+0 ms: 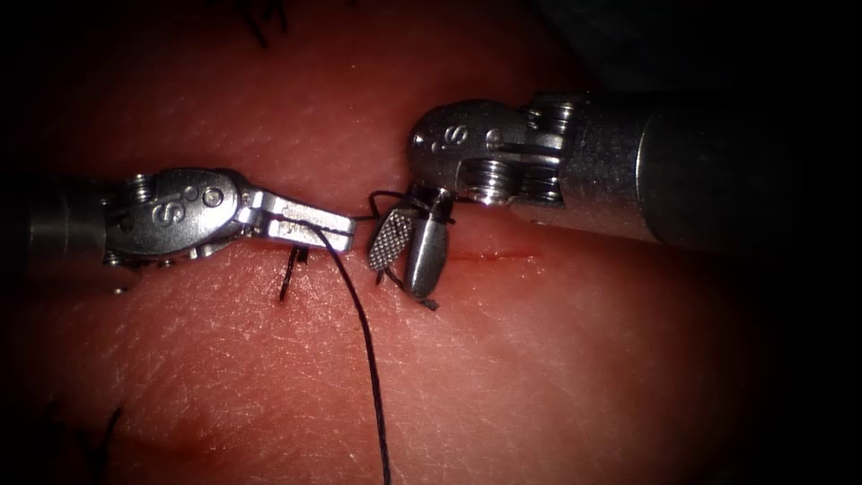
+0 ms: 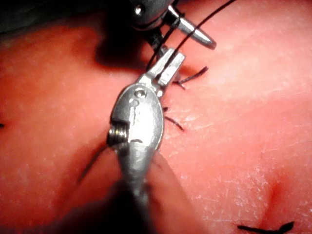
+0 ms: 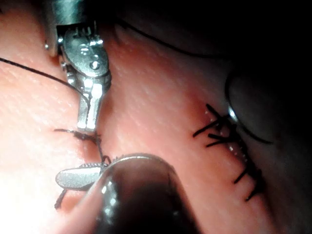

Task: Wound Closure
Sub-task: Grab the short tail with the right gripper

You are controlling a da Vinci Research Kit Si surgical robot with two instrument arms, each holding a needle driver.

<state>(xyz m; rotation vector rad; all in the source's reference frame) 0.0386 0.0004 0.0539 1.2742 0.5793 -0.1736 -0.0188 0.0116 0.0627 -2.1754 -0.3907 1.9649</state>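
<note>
The thread (image 1: 366, 341) runs dark and thin from the near edge of the endoscope view up across the tissue (image 1: 539, 377) into the left arm's tool (image 1: 310, 229), whose jaws are pressed together on it just left of the cut (image 1: 494, 258). The curved needle shows in the right wrist view, beside a row of dark stitches. The right arm's tool (image 1: 409, 256) reaches in from the right and points down at the left end of the cut, its jaws spread apart; thread loops around their base, but whether they pinch anything cannot be told. Short cut ends of thread (image 1: 289, 274) stick up from the tissue below the left tool. A stamped mark reading like "IS" shows on each tool's wrist. The tissue is pinkish red, fine-lined and moist, and a row of dark stitches (image 3: 234, 156) closes another part of it.
</note>
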